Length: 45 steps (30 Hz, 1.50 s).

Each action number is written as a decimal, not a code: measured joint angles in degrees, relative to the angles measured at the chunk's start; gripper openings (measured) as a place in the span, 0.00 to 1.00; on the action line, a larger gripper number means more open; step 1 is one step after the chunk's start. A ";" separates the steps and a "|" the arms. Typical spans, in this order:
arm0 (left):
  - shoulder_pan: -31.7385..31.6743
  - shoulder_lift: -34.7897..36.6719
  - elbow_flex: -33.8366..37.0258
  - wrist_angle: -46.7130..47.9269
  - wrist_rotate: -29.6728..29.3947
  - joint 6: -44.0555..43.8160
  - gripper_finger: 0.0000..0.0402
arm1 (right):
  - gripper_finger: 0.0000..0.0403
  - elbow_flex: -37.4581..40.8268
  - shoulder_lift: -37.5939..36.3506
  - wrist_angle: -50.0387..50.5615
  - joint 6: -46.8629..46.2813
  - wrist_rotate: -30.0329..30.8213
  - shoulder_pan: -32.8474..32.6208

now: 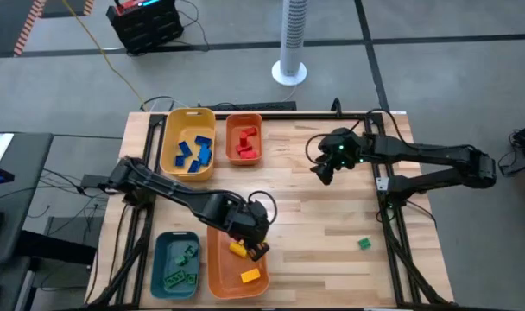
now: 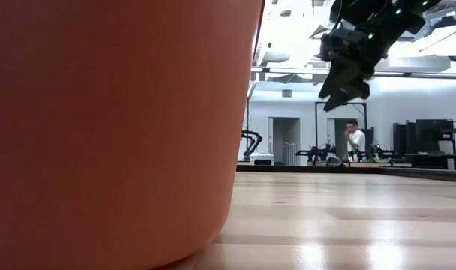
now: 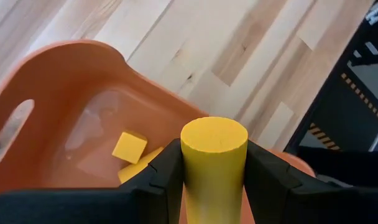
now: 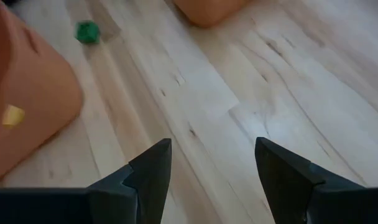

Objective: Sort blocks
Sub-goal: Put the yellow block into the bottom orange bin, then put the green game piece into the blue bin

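Observation:
My left gripper (image 1: 248, 244) hangs over the far end of the near orange bin (image 1: 218, 275), shut on a yellow cylinder block (image 3: 214, 140). Yellow blocks (image 3: 129, 147) lie on that bin's floor. One green block (image 1: 363, 244) lies on the bare table at the near right and another shows as a small green block (image 4: 86, 31) in the right wrist view. My right gripper (image 1: 323, 173) hovers open above the table's far middle, with nothing between its fingers (image 4: 153, 168). My left gripper pinches the yellow cylinder by its curved side (image 3: 192, 168), one finger on each side. The fingers slant down from the table's left. The cylinder lies along the fingers, its round end face (image 3: 214, 134) pointing back toward the wrist. It is lifted clear above the orange bin.
A teal bin (image 1: 161, 268) with green blocks stands at the near left. At the far side stand a yellow bin (image 1: 172, 138) with blue blocks and a small orange bin (image 1: 231, 138) with red ones. The right half of the table is bare wood (image 1: 332, 216) but for one green block.

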<state>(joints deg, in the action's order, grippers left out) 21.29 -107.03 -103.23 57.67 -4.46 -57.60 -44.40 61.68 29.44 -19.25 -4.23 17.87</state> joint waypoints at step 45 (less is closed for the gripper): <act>0.97 -0.36 14.52 -1.99 3.18 -3.49 0.55 | 0.59 0.00 -6.64 3.21 3.84 -0.35 1.42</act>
<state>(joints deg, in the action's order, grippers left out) 22.26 -107.39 -88.71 55.68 -1.28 -61.09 -44.40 55.04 32.65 -15.41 -4.58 19.29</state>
